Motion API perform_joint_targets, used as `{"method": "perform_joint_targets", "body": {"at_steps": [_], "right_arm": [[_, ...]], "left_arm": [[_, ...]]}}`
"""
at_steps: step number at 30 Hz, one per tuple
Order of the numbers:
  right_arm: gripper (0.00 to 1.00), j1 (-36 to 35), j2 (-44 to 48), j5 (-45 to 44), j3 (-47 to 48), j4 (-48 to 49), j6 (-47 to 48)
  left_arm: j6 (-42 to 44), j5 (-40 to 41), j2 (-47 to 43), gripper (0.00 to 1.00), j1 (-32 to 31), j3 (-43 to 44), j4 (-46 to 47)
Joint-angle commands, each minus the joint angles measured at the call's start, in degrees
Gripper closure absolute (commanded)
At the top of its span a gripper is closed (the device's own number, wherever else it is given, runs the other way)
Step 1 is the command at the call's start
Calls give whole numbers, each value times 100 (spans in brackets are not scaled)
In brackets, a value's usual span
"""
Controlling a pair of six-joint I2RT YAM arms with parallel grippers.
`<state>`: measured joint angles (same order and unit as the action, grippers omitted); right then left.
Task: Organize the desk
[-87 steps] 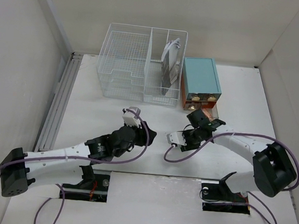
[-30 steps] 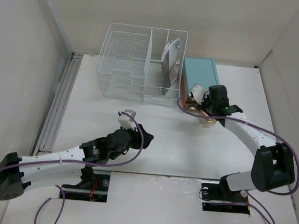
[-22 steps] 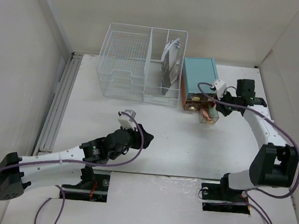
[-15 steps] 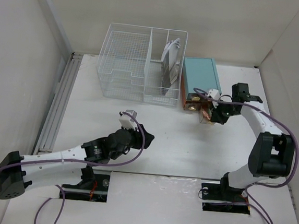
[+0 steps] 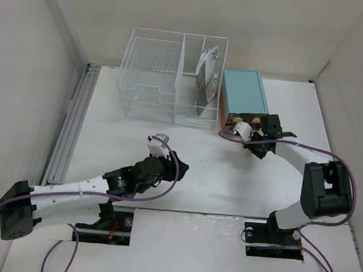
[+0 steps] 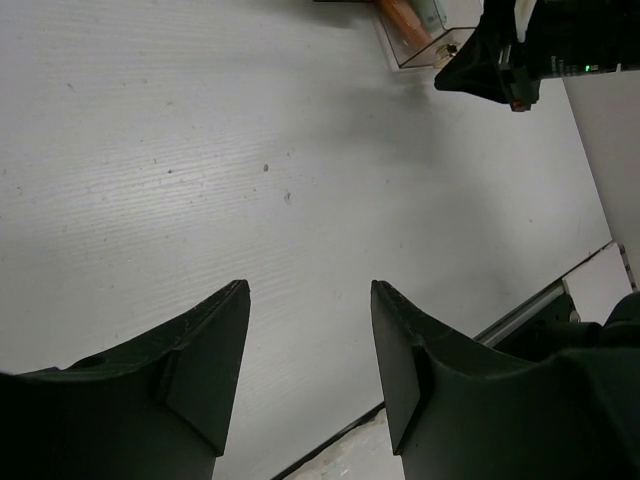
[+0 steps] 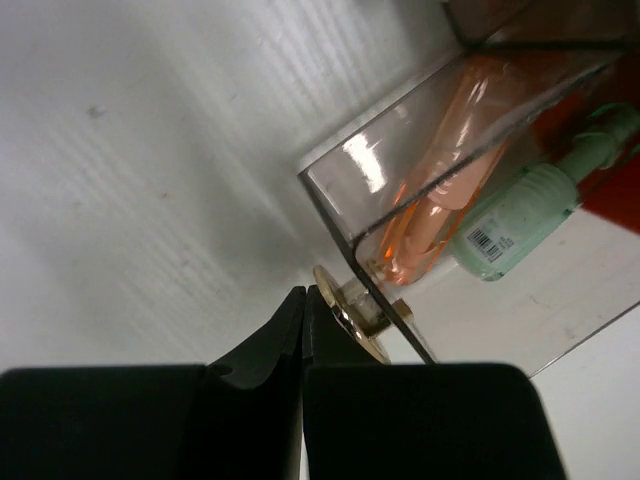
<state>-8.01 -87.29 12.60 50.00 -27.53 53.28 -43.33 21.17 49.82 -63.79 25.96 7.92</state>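
- Drawer closing has advanced: the right gripper (image 7: 303,300), jaws clenched empty, has swung back against the round brass knob (image 7: 345,312) of the clear plastic drawer (image 7: 430,140), which seems further into the teal-topped drawer box (image 5: 244,92).
- Left gripper (image 6: 309,292) hovers, jaws released, over the bare matte white desk surface (image 5: 105,136).
- White wire basket (image 5: 155,76) stands beside the box; nothing obstructs.

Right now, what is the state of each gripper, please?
Left gripper: open, holding nothing.
Right gripper: closed, tips beside the gold knob.
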Motion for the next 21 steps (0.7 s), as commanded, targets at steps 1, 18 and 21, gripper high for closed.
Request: {"method": "perform_joint_targets", "body": {"at_steps": [1,18,21], "right_arm": [[100,-358,256,-1126,-261,1512,-536],[100,-316,1212,-1149,-658,2052,-985],[100,114,1784,248,-343,1085,-1196]], "left_arm": [[70,-16,36,52,-28,68,245],[70,-69,36,52,-28,68,245],[131,-122,-77,52,-28,68,350]]}}
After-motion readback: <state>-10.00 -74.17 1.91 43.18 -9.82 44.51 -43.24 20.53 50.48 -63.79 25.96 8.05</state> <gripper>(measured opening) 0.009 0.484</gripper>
